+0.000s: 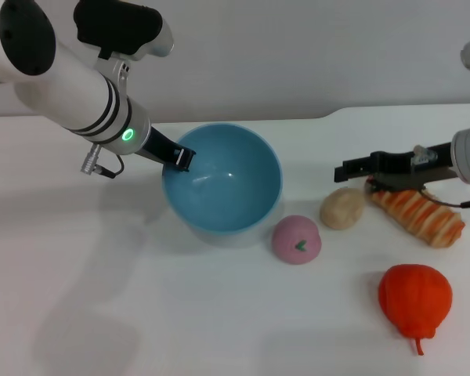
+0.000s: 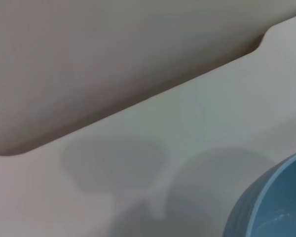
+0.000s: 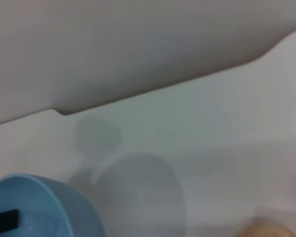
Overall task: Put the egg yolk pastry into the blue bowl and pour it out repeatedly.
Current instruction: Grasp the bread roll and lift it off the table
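On the left of the table (image 1: 78, 298), the left gripper (image 1: 180, 160) pinches the blue bowl (image 1: 223, 184) at its nine o'clock rim, fingers closed on the wall; the bowl is tilted, its opening turned toward the camera. At the bowl's four o'clock lies a pink bun (image 1: 296, 239). Just past it, at its two o'clock, the egg yolk pastry (image 1: 342, 207) rests on the table. The right gripper (image 1: 352, 169) hovers at the pastry's twelve o'clock, holding nothing; how far its fingers are parted cannot be told. Striped bread (image 1: 421, 215) and an orange fruit (image 1: 414, 298) lie farther right.
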Tool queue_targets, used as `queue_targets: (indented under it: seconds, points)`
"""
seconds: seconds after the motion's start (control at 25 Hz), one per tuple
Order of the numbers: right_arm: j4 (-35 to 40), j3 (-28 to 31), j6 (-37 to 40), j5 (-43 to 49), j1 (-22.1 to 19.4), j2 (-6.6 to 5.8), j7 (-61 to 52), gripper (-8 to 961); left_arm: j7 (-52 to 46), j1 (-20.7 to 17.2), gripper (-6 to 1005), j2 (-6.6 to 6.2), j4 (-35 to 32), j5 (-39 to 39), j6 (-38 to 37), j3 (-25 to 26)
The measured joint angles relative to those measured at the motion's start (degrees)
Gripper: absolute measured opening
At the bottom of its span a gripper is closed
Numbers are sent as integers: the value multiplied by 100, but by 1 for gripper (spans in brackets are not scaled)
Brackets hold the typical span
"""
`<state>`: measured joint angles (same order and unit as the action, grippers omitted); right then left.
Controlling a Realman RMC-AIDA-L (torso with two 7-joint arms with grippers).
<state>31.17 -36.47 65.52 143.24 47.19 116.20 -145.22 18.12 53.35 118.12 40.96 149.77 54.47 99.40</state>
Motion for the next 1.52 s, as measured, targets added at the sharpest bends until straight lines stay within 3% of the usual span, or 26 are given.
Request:
queue_targets:
  seconds: [0.24, 0.96, 1.52]
  points:
    - [-23, -1, -27, 8, -75, 0, -109, 721, 15, -2, -1, 0, 0, 0, 10, 0]
    - [-699, -17, -1277, -18, -46, 80, -75, 721, 1, 8, -1, 22, 18, -8, 81, -9]
    - [-905, -18, -1708, -95, 18, 198, -21, 708, -2, 31, 0, 38, -1, -18, 45, -9]
